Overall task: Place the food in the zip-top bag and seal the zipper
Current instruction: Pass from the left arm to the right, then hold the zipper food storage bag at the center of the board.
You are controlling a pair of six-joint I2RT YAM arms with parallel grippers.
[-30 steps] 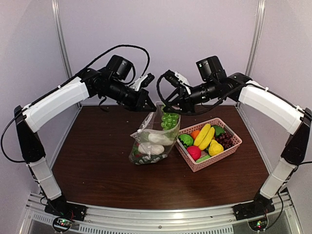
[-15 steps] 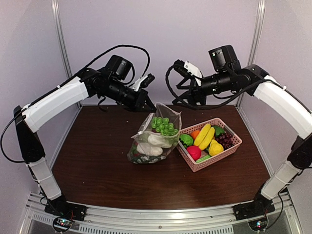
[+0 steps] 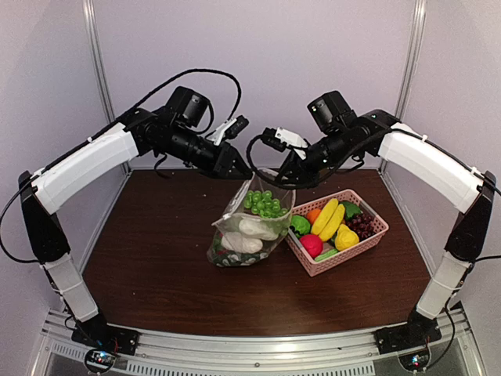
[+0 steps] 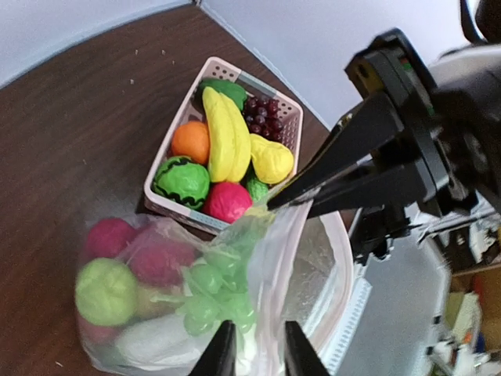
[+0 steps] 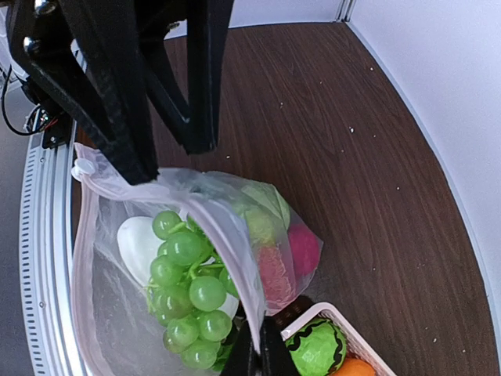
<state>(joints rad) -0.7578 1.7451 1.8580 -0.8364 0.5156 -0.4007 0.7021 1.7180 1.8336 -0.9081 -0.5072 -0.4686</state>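
Note:
The clear zip-top bag (image 3: 232, 210) stands on the brown table, its mouth held up between my two grippers. Green grapes (image 3: 264, 204) lie on top of the food inside, over a white piece (image 3: 244, 229), red pieces (image 4: 156, 258) and a green apple (image 4: 106, 290). My right gripper (image 5: 259, 346) is shut on the bag's right rim, pinching the pale zipper strip (image 5: 223, 235). The white slider tab (image 5: 78, 168) sits at the strip's other end. My left gripper (image 4: 254, 352) holds its jaws slightly apart, with the bag's left rim lying in the gap.
A pink lattice basket (image 3: 381, 228) stands right of the bag, touching it. It holds bananas (image 3: 329, 218), a red piece (image 3: 311, 244), dark grapes (image 3: 360, 225) and a green striped piece (image 3: 297, 225). Walls close in the table's back and sides.
The grapes dropped from my right gripper into the bag's mouth. That gripper lifted away open, then came back down and shut on the right rim. My left jaws have parted slightly.

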